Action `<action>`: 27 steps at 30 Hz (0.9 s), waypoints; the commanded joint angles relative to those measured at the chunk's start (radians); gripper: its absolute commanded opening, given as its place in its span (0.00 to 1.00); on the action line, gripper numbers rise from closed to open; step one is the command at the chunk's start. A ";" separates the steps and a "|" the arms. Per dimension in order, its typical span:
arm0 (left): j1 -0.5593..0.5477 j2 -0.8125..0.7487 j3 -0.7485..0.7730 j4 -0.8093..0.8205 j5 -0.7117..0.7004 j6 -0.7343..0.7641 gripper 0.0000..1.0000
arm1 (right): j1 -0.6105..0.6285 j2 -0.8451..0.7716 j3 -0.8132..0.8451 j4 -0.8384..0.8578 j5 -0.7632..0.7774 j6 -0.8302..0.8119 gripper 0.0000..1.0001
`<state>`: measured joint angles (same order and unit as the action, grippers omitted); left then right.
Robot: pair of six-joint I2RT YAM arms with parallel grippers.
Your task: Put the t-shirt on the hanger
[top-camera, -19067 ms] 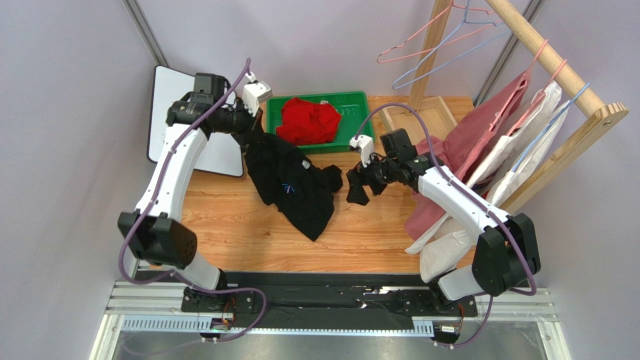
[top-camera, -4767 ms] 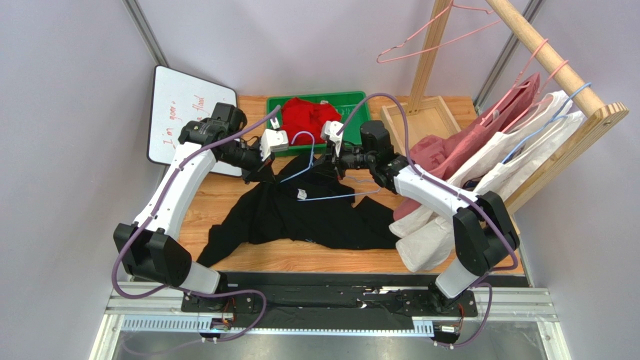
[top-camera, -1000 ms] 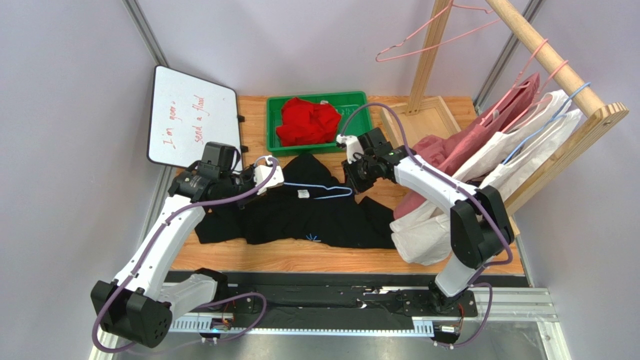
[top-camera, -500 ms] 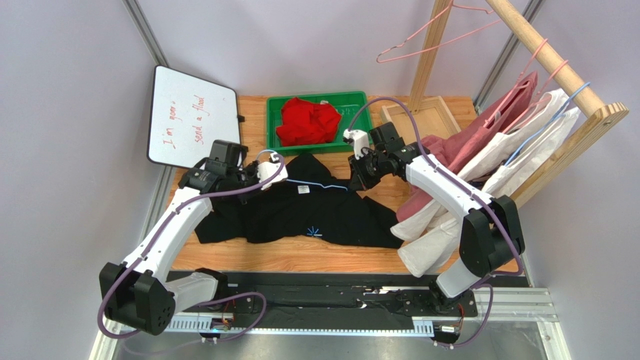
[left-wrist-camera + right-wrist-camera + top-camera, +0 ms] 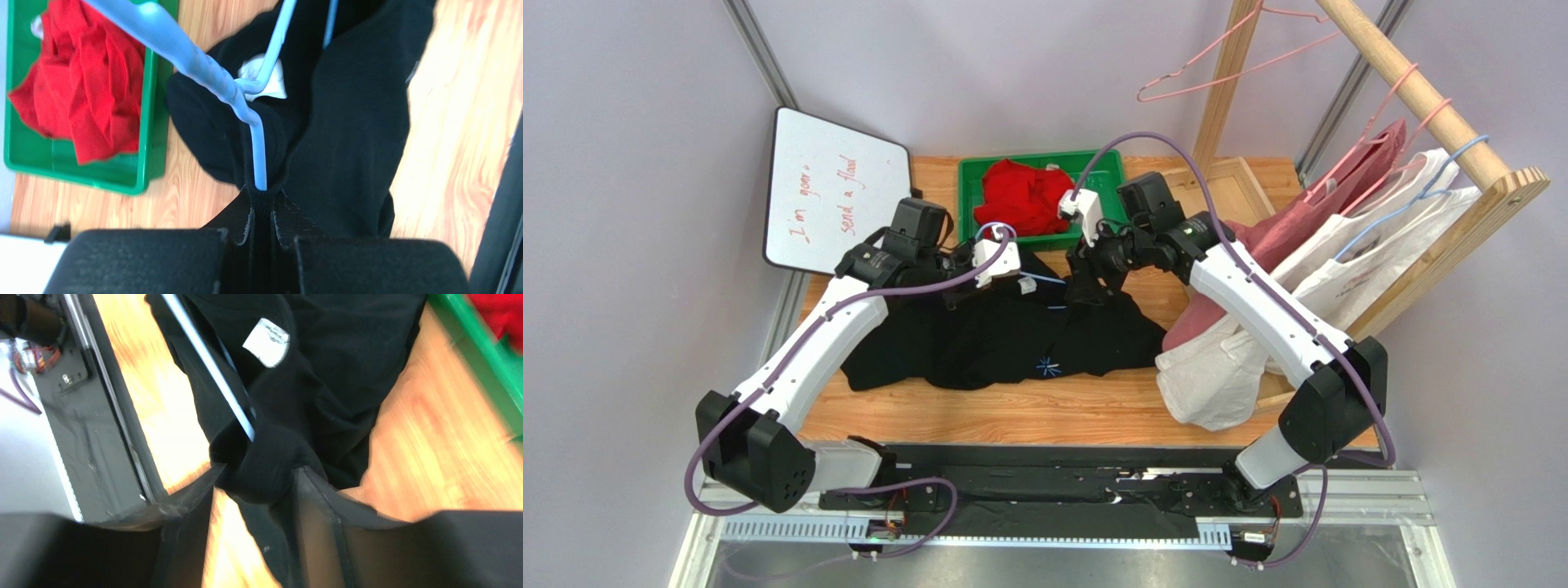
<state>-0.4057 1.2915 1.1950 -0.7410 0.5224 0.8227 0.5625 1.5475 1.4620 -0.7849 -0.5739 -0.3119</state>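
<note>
The black t-shirt point(image 5: 1014, 343) lies bunched on the table, its light-blue logo point(image 5: 1048, 366) facing up. The light-blue hanger point(image 5: 994, 229) is threaded into the neck, with its hook sticking out near the left gripper. My left gripper point(image 5: 1004, 267) point(image 5: 261, 211) is shut on the shirt's shoulder fabric, just where the hanger wire point(image 5: 260, 159) enters the cloth. My right gripper point(image 5: 1084, 279) point(image 5: 261, 474) has its fingers apart, with a bunch of the t-shirt's other shoulder point(image 5: 270, 459) lying between them. The white neck tag point(image 5: 266, 334) shows beside the wire.
A green bin point(image 5: 1112, 165) holding a red garment point(image 5: 1026, 196) stands just behind the shirt. At the back left is a whiteboard point(image 5: 830, 184). A wooden rack point(image 5: 1406, 80) on the right carries pink and white shirts point(image 5: 1357, 257) and a pink hanger point(image 5: 1210, 80).
Both grippers have moved back toward the green bin, drawing the shirt's shoulders up and inward. The right gripper's jaws have parted from shut.
</note>
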 commanded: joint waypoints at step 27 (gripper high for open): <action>-0.048 -0.012 0.087 0.069 0.171 -0.039 0.00 | 0.082 0.083 0.248 -0.128 -0.219 -0.340 0.36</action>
<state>-0.4492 1.3067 1.2449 -0.7200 0.6392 0.7990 0.6430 1.6291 1.6859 -0.8814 -0.7723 -0.5705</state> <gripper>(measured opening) 0.043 0.424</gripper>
